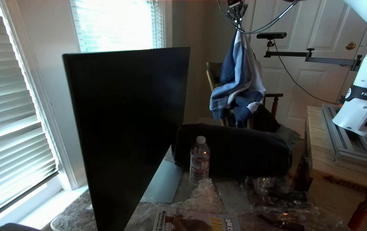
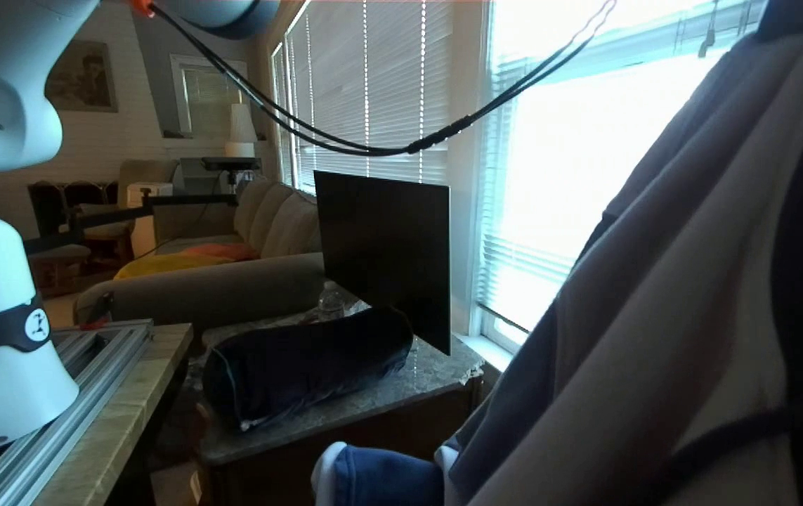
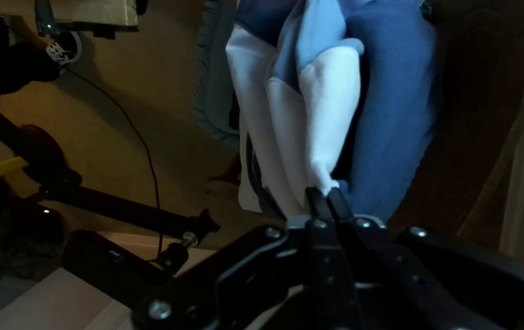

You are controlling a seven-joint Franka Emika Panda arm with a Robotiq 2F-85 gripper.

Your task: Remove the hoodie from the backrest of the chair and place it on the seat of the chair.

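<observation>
Directly below end effector [image 1: 239, 23], in its grip — hoodie [image 1: 240, 80].

There is one gripper [image 3: 325, 195] with two fingers [image 3: 319, 206], one hoodie [image 1: 241, 73], one clear bottle [image 1: 199, 162] and one black panel [image 1: 128, 122].

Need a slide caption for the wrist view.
Black two-fingered gripper pinching a gathered blue-and-white cloth hoodie.

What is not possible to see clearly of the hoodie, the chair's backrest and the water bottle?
Hoodie: cut off by the right and bottom edges in an exterior view, by the top edge in the wrist view.
Backrest: largely hidden behind the hoodie in an exterior view.
Water bottle's label: print too small to read in an exterior view.
</observation>
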